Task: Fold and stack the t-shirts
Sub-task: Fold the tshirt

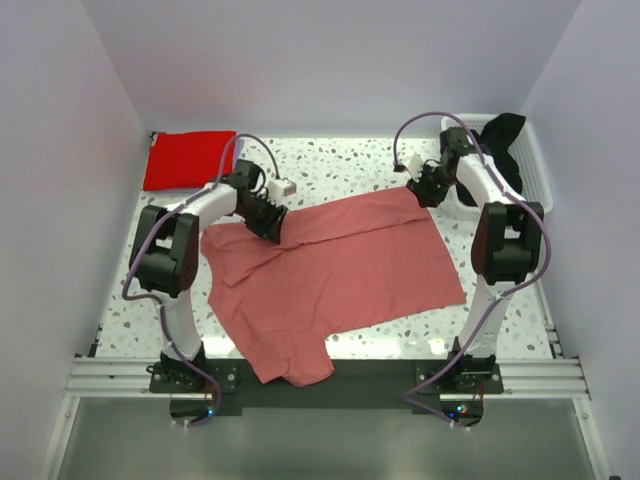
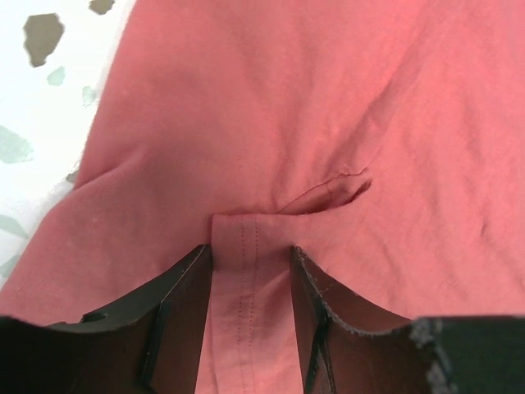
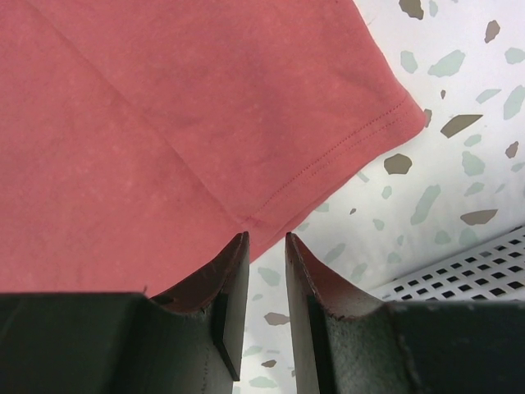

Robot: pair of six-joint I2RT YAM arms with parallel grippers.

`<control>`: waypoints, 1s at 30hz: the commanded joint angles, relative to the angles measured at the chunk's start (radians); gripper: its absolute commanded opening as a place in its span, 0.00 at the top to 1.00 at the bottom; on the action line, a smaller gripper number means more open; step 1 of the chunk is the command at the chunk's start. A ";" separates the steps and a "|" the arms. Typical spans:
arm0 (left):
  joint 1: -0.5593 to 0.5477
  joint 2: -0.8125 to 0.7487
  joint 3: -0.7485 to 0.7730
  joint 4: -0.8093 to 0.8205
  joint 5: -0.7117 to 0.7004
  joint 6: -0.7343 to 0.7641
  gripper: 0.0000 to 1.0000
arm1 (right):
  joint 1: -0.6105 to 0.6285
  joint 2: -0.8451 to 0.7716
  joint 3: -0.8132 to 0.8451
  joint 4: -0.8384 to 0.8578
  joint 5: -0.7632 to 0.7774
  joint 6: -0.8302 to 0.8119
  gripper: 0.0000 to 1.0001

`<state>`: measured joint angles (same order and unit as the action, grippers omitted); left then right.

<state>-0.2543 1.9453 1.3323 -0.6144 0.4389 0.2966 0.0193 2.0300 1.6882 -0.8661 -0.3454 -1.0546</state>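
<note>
Left pincer (image 2: pixel 250 271) straddles a stitched hem of the salmon-pink t-shirt (image 2: pixel 287 107); speckled table (image 2: pixel 41 107) at left.

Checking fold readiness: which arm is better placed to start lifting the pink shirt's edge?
Left, probably. The left gripper jaws already straddle a stitched hem of the salmon-pink t-shirt, while the right gripper sits at the shirt's corner with the shirt's edge and speckled table showing between them.

Three t-shirts: one salmon-pink (image 1: pixel 330 275), one red (image 1: pixel 187 158), one black (image 1: pixel 503 140); one white basket (image 1: pixel 535 170); two arms
</note>
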 commanded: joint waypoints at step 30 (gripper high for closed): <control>-0.067 -0.260 -0.073 -0.206 0.052 0.137 0.64 | 0.034 -0.001 0.018 0.004 0.026 0.019 0.70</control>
<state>-0.4461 1.7008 1.2011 -0.7635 0.4984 0.3927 0.0433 2.0300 1.6878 -0.8612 -0.3260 -1.0473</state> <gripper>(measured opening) 0.363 0.298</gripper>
